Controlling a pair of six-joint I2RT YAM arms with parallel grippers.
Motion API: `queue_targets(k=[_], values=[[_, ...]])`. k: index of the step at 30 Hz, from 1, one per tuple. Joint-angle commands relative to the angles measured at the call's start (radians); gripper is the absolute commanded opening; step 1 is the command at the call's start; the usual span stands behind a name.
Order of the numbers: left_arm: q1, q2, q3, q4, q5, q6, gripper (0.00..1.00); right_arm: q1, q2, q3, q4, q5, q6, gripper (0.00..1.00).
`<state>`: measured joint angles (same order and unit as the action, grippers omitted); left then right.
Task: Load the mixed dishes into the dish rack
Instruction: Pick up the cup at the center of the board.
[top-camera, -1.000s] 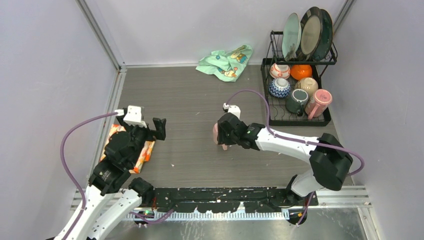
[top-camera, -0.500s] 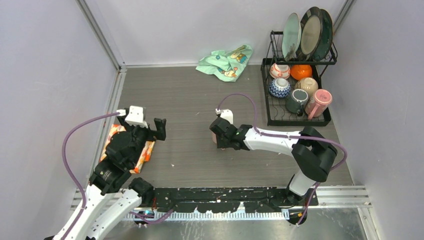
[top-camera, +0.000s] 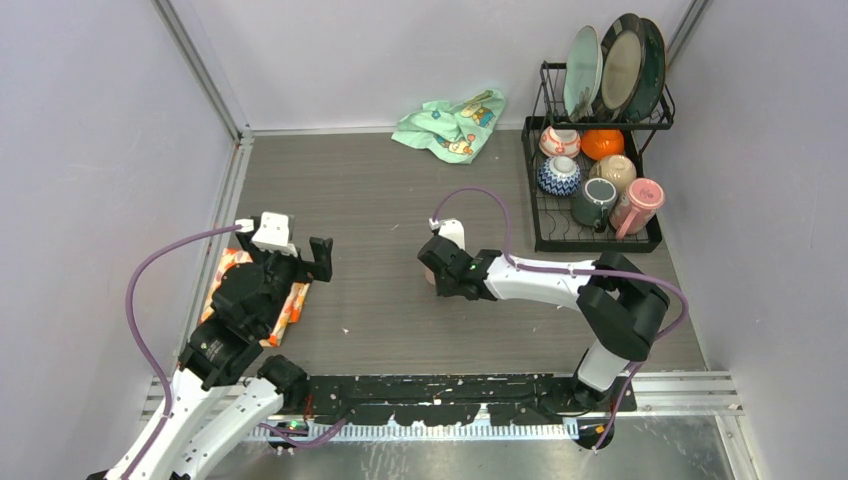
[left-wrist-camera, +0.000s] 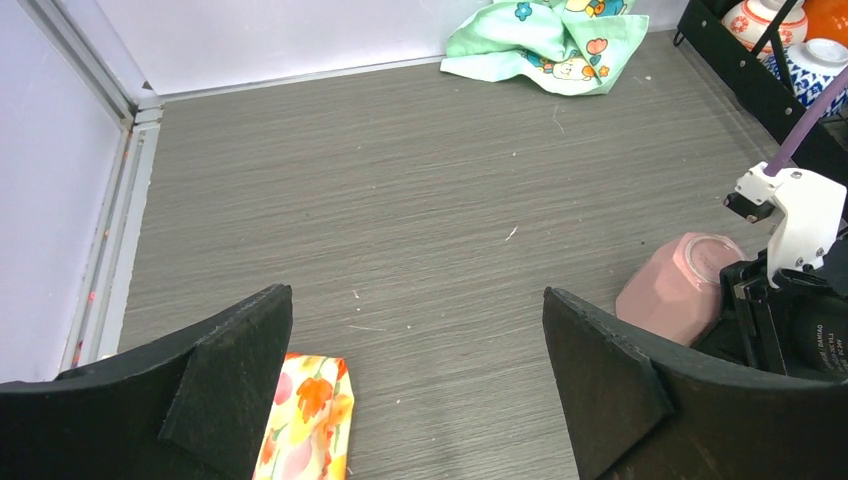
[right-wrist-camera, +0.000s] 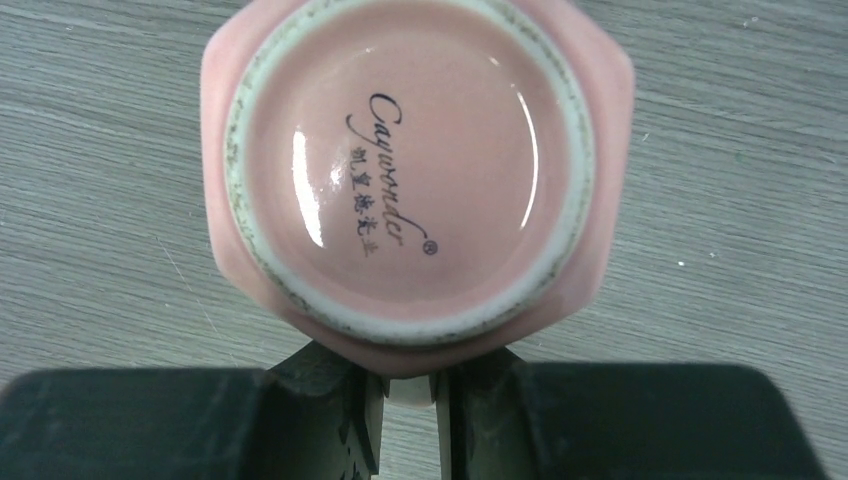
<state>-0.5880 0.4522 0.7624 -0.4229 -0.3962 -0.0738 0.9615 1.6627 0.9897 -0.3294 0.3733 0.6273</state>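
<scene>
The right pincer (right-wrist-camera: 408, 392) is clamped on the pink cup (right-wrist-camera: 410, 170), its fingers (right-wrist-camera: 340, 405) nearly together on a thin pale part at the cup's near edge. The cup's underside faces the wrist camera: six-sided glossy pink walls, a pale speckled foot ring, and dark script with small characters printed in the recessed base. It lies tilted just ahead of the pincer, low at the table (top-camera: 380, 200); whether it touches, I cannot tell. Well off to the pincer's right and farther back stands the rack (top-camera: 598, 243), with three plates (top-camera: 620, 62) upright on top. Far to the left, the left pincer (left-wrist-camera: 415, 310) hangs with jaws wide apart, an orange cloth (left-wrist-camera: 305, 420) beneath its left finger.
</scene>
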Motion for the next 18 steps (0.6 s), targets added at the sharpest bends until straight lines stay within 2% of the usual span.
queue_targets(k=[1, 18], values=[[-0.004, -0.001, -0.003, 0.048, -0.013, 0.012, 0.96, 0.004, -0.062, 0.023, 0.049, 0.049, -0.03, 0.01], [-0.007, 0.005, 0.0, 0.041, 0.013, 0.016, 0.95, -0.034, -0.213, 0.087, 0.062, 0.135, -0.15, 0.01]])
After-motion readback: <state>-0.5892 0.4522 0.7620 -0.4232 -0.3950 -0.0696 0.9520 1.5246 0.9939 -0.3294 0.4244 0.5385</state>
